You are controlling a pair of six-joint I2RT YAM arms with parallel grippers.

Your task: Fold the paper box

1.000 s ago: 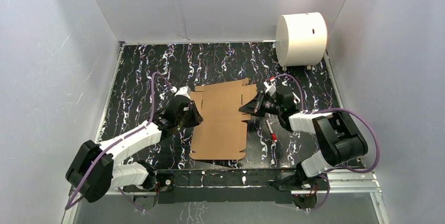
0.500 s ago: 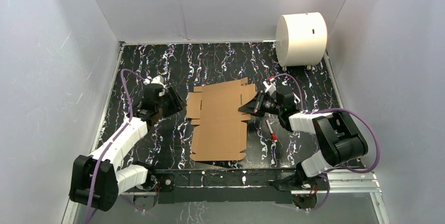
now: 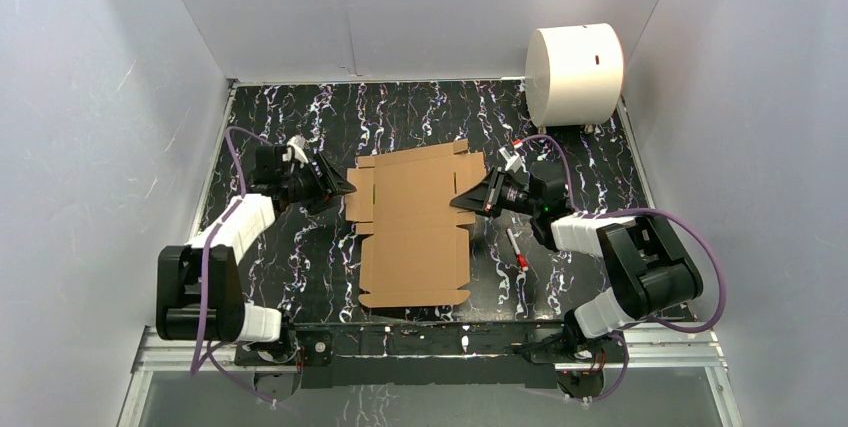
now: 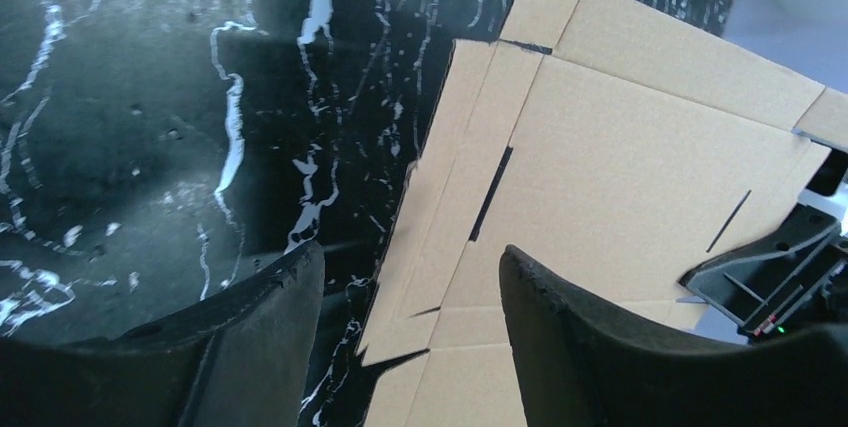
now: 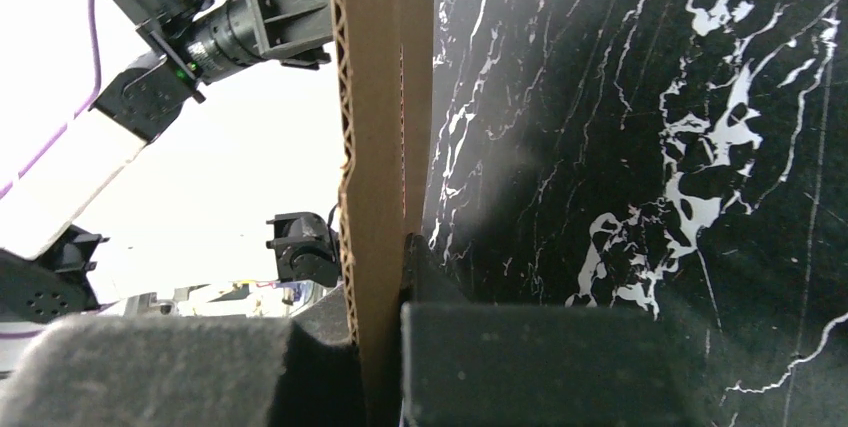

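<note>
The paper box (image 3: 412,227) is a flat brown cardboard sheet with notched flaps, held up over the middle of the black marbled table. My left gripper (image 3: 340,187) is open just off the sheet's left edge. In the left wrist view its fingers (image 4: 285,292) straddle the left flap of the paper box (image 4: 620,147) without touching it, and the left gripper (image 4: 410,252) holds nothing. My right gripper (image 3: 462,203) is shut on the sheet's right edge. The right wrist view shows that edge of the paper box (image 5: 380,147) pinched in the right gripper (image 5: 385,332).
A large white cylinder (image 3: 574,74) stands at the back right corner. A red and white pen (image 3: 515,247) lies on the table right of the sheet, under the right arm. White walls close in the table on three sides.
My left gripper opened, let go of the sheet's left flap and swung back to the left. The sheet shifted slightly towards the back left. The right gripper stayed shut on its edge.
</note>
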